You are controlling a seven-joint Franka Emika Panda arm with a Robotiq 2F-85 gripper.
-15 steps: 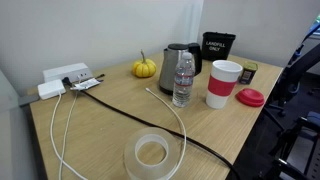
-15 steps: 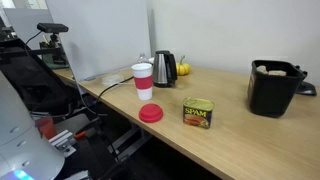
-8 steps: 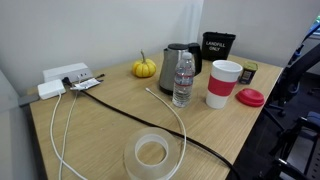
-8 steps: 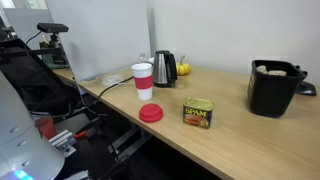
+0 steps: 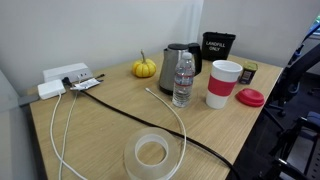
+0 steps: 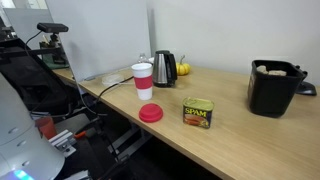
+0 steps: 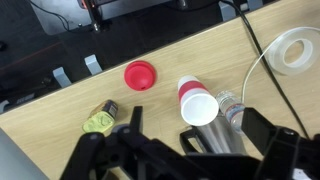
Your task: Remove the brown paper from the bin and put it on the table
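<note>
Brown paper (image 6: 272, 70) lay inside the black bin (image 6: 275, 95) on the worktop (image 6: 240, 128). The fingers (image 7: 255, 128), spread wide above the cup (image 7: 197, 103), likely needed to centre over the bin's mouth first.

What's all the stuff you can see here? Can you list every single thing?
bin: one, black, table end
brown paper: one wad, brown, inside the bin
table: one, light wood
kettle: one, steel, behind the bottle
water bottle: one, clear, mid-table
cup: one, red and white, upright
lid: one, red, beside the cup
Spam can: one, yellow and blue
pumpkin: one, yellow, near the kettle
tape roll: one, clear, table edge
cables: black and white, across the table
power strip: one, white, corner
gripper: one, black, open, overhead
</note>
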